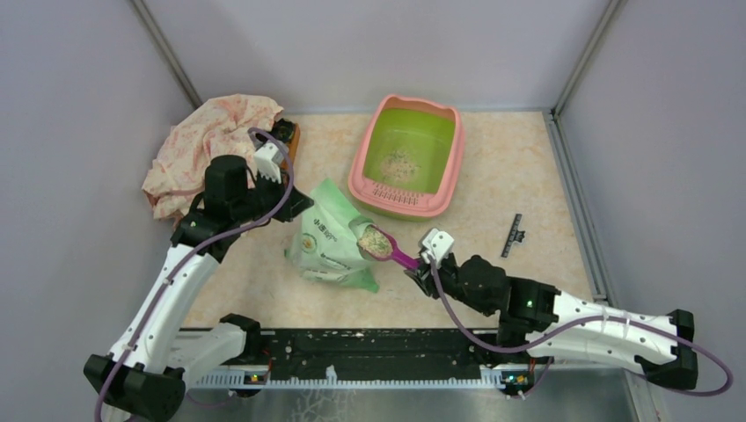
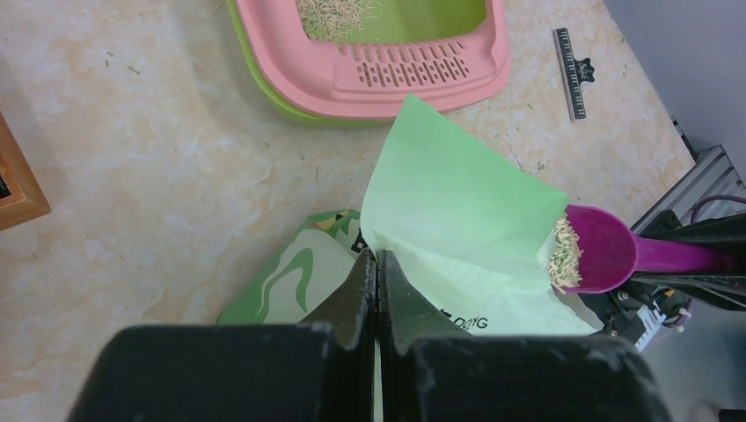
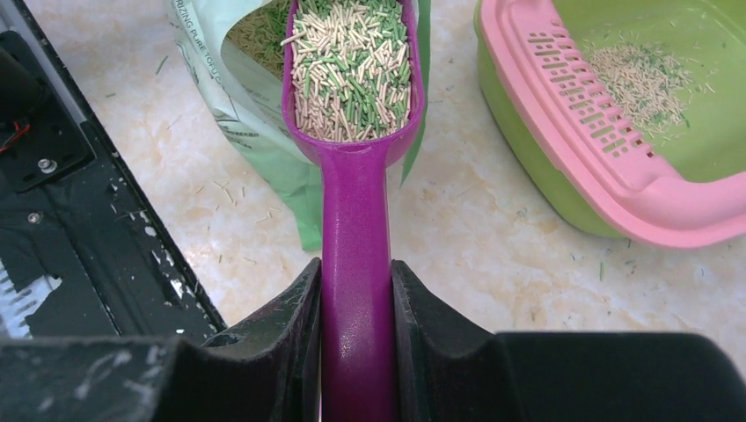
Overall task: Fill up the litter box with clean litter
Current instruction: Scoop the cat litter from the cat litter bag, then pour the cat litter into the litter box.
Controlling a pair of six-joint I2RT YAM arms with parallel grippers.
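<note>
The litter box (image 1: 400, 204) with its pink rim and lime-green inside stands at the back centre, with a thin patch of clean litter (image 1: 400, 164) on its floor. My left gripper (image 2: 376, 255) is shut on the raised edge of the light green bag (image 2: 457, 211), which lies in front of the box. My right gripper (image 3: 356, 268) is shut on the handle of the magenta scoop (image 3: 356, 202). The scoop's bowl sits at the bag's mouth, heaped with beige and green pellets of clean litter (image 3: 352, 70). The box's slotted ledge (image 3: 581, 114) lies behind the scoop.
A pink floral cloth (image 1: 211, 145) is bunched at the back left beside a wooden-framed object (image 2: 18, 189). A black ruler-like strip (image 1: 513, 235) lies right of the box. Stray pellets dot the tabletop. Grey walls enclose three sides, and a black rail (image 1: 369, 356) runs along the near edge.
</note>
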